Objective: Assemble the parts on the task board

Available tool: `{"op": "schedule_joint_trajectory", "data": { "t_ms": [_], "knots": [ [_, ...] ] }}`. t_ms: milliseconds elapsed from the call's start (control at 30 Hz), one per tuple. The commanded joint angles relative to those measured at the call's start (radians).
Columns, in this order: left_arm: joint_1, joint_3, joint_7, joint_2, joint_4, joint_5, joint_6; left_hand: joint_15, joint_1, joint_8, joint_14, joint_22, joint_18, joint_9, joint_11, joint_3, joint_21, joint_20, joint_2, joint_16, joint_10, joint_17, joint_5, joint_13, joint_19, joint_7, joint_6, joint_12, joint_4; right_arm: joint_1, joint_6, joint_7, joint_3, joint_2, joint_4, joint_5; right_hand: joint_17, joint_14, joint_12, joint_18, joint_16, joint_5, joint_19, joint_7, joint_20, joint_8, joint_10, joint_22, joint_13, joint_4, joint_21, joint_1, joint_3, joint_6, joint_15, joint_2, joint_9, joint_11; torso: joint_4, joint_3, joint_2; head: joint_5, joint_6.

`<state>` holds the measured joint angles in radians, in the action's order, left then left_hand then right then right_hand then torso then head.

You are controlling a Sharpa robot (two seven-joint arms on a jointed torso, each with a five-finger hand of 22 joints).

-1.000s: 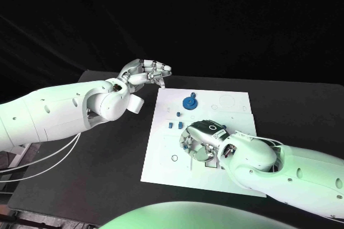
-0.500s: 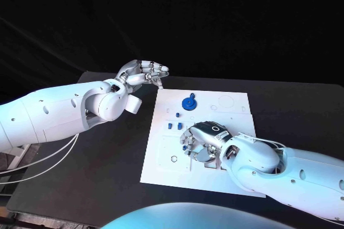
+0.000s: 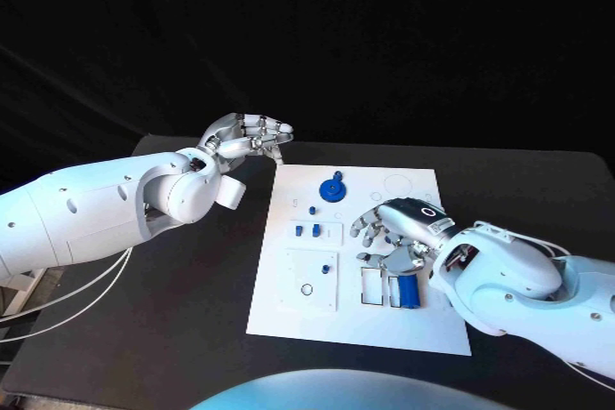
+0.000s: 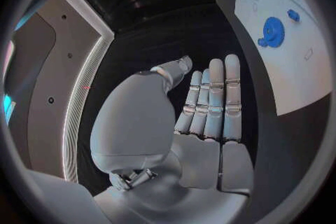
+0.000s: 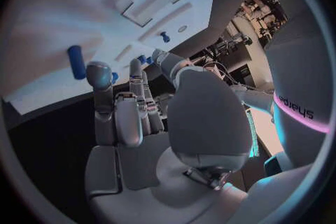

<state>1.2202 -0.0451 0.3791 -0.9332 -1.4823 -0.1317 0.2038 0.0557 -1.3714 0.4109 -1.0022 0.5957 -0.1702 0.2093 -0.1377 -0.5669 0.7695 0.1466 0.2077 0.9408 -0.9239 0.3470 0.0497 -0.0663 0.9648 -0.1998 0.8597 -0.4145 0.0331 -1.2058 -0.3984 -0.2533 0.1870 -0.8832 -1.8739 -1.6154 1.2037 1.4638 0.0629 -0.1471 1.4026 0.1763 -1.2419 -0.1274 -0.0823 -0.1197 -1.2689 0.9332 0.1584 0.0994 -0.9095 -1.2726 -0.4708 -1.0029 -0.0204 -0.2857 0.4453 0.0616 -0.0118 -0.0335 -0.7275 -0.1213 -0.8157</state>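
Since a second earlier the right hand (image 3: 391,235) had lifted off the lower middle of the task board (image 3: 282,299) and shifted toward its right side, and a long blue part (image 3: 408,291) that it had covered now lay in plain sight. That hand hovered above the plate with its thumb and fingers apart and nothing between them; the right wrist view showed it empty too, fingers (image 5: 129,117) close together with the white surface beyond. The left hand (image 3: 246,136) had hardly moved, still raised beyond the board's far left corner, over bare black table (image 3: 154,339). From above its fingers looked curled, yet its own wrist view showed them straight and side by side (image 4: 210,101), holding nothing, so I could not tell how wide it truly stood.

On the plate, the round blue disc (image 3: 333,190) sat near the far edge, well apart from both hands. Two small blue pegs (image 3: 309,230) stood side by side left of the right hand, and one more (image 3: 327,269) stood nearer the middle. The long part lay beside a rectangular recess (image 3: 373,286), just below the right hand. The board's left strip and near edge lay open, with dark table on every side.
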Motion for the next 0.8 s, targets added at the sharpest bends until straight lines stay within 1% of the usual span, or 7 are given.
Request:
{"op": "schedule_joint_trajectory", "data": {
  "t_ms": [33, 133, 233, 267, 367, 700, 800],
  "knots": [
    [0.000, 0.000, 0.012, 0.004, 0.003, -0.008, -0.021, 0.008, 0.002, 0.007, 0.002, -0.001, -0.013, 0.001, -0.001, 0.004, -0.006, 0.005, -0.006, -0.003, 0.005, 0.001, 0.002, -0.002, 0.000, 0.002, -0.007, 0.005, 0.000, -0.027, -0.007, 0.095, -0.001, -0.026, 0.000, 0.049, -0.028, 0.034, 0.004, -0.009, -0.012, 0.002, 0.021, -0.002, -0.009, 0.002, 0.047, -0.039, -0.012, -0.006, 0.046, -0.012, 0.036, -0.010, 0.009, -0.006, -0.005, 0.006, -0.0019, 0.0011, 0.001, 0.013, 0.009],
    [0.000, -0.001, 0.013, 0.007, 0.007, -0.012, -0.023, 0.008, 0.002, 0.007, 0.002, -0.001, -0.013, 0.001, -0.001, 0.004, -0.006, 0.005, -0.006, -0.003, 0.005, 0.001, 0.002, -0.002, 0.000, 0.002, -0.007, 0.005, 0.000, -0.049, 0.017, 0.128, -0.002, -0.049, 0.013, 0.029, -0.039, 0.031, 0.015, -0.015, -0.016, 0.003, 0.035, -0.003, -0.011, 0.007, 0.083, -0.062, -0.025, -0.002, 0.079, -0.039, 0.080, -0.014, 0.017, -0.005, -0.014, 0.011, -0.0022, 0.0010, -0.001, 0.021, 0.015],
    [0.000, -0.002, 0.015, 0.009, 0.009, -0.017, -0.024, 0.008, 0.002, 0.007, 0.002, -0.001, -0.013, 0.001, -0.001, 0.004, -0.006, 0.005, -0.006, -0.003, 0.005, 0.001, 0.002, -0.002, 0.000, 0.002, -0.007, 0.005, 0.000, -0.060, 0.037, 0.154, -0.002, -0.060, 0.029, -0.017, -0.096, 0.018, 0.035, -0.025, -0.045, 0.006, 0.068, 0.006, -0.012, 0.012, 0.131, -0.116, -0.044, 0.025, 0.151, -0.076, 0.184, -0.020, 0.022, 0.005, -0.025, 0.016, -0.0013, -0.0007, -0.001, 0.025, 0.020],
    [0.000, -0.002, 0.015, 0.009, 0.009, -0.018, -0.025, 0.008, 0.002, 0.007, 0.002, -0.001, -0.013, 0.001, -0.001, 0.004, -0.006, 0.005, -0.006, -0.003, 0.005, 0.001, 0.002, -0.002, 0.000, 0.002, -0.007, 0.005, 0.000, -0.062, 0.041, 0.162, -0.001, -0.063, 0.033, -0.040, -0.139, 0.004, 0.075, -0.028, -0.070, 0.014, 0.091, 0.020, -0.022, 0.019, 0.158, -0.155, -0.059, 0.076, 0.210, -0.150, 0.323, -0.023, 0.023, 0.041, -0.038, 0.026, -0.0006, -0.0011, -0.001, 0.028, 0.022],
    [0.000, -0.003, 0.015, 0.010, 0.010, -0.020, -0.026, 0.008, 0.002, 0.007, 0.002, -0.001, -0.013, 0.001, -0.001, 0.004, -0.006, 0.005, -0.006, -0.003, 0.005, 0.001, 0.002, -0.002, 0.000, 0.002, -0.007, 0.005, 0.000, -0.066, 0.050, 0.179, -0.001, -0.068, 0.041, -0.107, -0.215, -0.015, 0.115, -0.036, -0.109, 0.010, 0.089, 0.036, -0.015, 0.031, 0.212, -0.180, -0.081, 0.187, 0.255, -0.218, 0.455, -0.016, 0.025, 0.045, -0.054, 0.014, 0.0015, -0.0013, -0.002, 0.033, 0.025],
    [0.000, -0.004, 0.016, 0.012, 0.011, -0.029, -0.029, 0.008, 0.001, 0.008, 0.003, -0.002, -0.013, 0.001, -0.001, 0.006, -0.007, 0.006, -0.006, -0.004, 0.007, 0.001, 0.002, -0.002, -0.001, 0.003, -0.008, 0.005, 0.000, -0.070, 0.125, 0.173, 0.003, -0.064, 0.068, -0.247, -0.229, -0.019, 0.133, -0.036, -0.117, 0.012, 0.086, 0.066, -0.015, 0.042, 0.259, -0.186, -0.091, 0.193, 0.273, -0.241, 0.507, -0.001, 0.025, 0.047, -0.062, 0.015, 0.0007, -0.0003, -0.001, 0.032, 0.028],
    [0.000, -0.004, 0.015, 0.011, 0.011, -0.031, -0.031, 0.008, 0.001, 0.008, 0.003, -0.002, -0.013, 0.001, -0.001, 0.006, -0.007, 0.006, -0.006, -0.004, 0.007, 0.001, 0.002, -0.002, -0.001, 0.003, -0.008, 0.005, 0.000, -0.070, 0.146, 0.170, 0.005, -0.061, 0.081, -0.265, -0.226, -0.018, 0.135, -0.036, -0.116, 0.012, 0.085, 0.068, -0.015, 0.043, 0.264, -0.186, -0.091, 0.193, 0.275, -0.245, 0.509, 0.002, 0.026, 0.048, -0.063, 0.017, 0.0012, -0.0004, -0.002, 0.032, 0.028]
  ]
}}
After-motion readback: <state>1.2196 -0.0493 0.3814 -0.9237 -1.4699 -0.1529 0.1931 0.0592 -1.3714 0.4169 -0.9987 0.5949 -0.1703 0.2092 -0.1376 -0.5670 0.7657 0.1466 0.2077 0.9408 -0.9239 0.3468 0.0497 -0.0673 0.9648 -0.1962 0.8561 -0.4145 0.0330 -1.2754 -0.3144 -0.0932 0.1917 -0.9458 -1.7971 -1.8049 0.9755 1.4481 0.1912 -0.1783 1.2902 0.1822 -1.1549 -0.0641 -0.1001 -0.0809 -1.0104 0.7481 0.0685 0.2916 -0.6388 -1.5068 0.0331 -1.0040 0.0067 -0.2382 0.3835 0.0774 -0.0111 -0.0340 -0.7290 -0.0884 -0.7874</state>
